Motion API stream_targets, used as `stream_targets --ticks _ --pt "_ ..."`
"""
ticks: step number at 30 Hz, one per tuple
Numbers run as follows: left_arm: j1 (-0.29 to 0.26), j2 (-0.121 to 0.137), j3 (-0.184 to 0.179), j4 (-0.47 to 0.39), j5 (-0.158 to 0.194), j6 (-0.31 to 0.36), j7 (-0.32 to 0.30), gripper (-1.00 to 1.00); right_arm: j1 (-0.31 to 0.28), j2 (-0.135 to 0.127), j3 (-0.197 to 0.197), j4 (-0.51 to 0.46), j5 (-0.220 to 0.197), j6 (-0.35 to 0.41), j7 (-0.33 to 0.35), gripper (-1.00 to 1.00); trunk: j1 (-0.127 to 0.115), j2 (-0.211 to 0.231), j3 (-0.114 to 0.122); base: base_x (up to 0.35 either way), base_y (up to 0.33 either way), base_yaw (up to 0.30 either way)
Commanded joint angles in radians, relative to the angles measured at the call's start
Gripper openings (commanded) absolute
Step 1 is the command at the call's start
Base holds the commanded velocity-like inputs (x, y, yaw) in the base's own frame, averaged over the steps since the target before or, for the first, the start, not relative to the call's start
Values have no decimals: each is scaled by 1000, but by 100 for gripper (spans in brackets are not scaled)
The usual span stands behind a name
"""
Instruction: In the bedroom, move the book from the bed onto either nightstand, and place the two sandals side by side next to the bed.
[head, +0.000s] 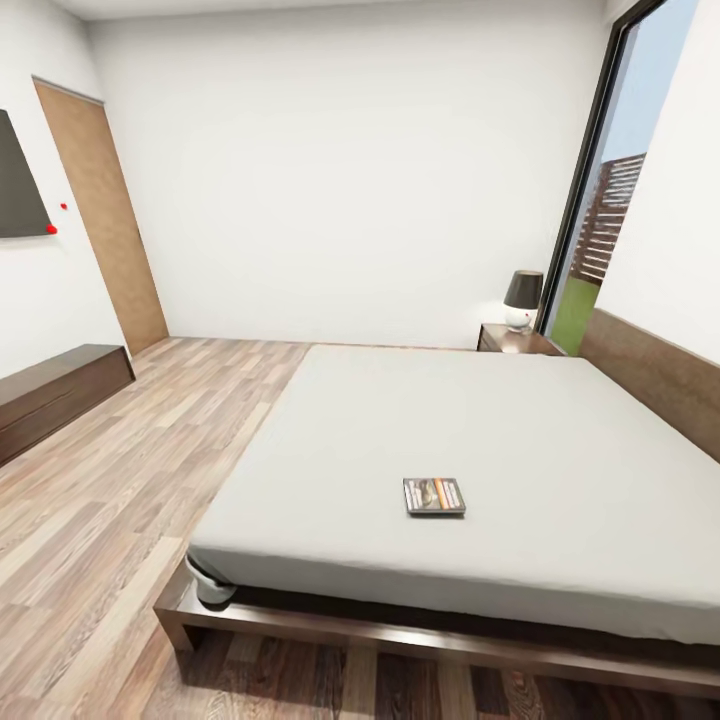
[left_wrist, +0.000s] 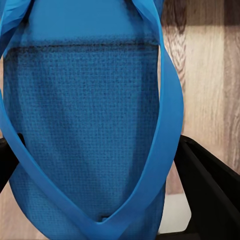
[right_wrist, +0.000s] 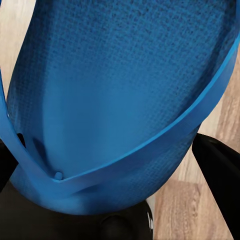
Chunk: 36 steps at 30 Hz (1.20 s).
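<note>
blue flip-flop sandal (left_wrist: 85, 135) sits between the dark fingers (left_wrist: 210, 190) of the left hand, its twin (right_wrist: 115, 100) likewise in the right hand, both apparently gripped; light, floppy, best held by the sole edge; book (head: 434, 496) lies on the bed (head: 400, 420).
</note>
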Motion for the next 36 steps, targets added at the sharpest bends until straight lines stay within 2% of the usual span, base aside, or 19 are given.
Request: stream_targets --ticks 1,30,36 --pt "-1 0 -9 1 10 -4 5 -100 -1 0 5 2 -4 -4 2 -100 4 -8 -4 0 0 0" --pt "-2 -1 -8 -5 10 8 5 -100 -2 4 -1 -22 -19 13 -15 -100 115 -211 -95 0 0 0" --pt "-15 0 -9 -5 10 13 4 -100 -4 4 -1 -28 -20 57 -12 -100 138 -253 -114 0 0 0"
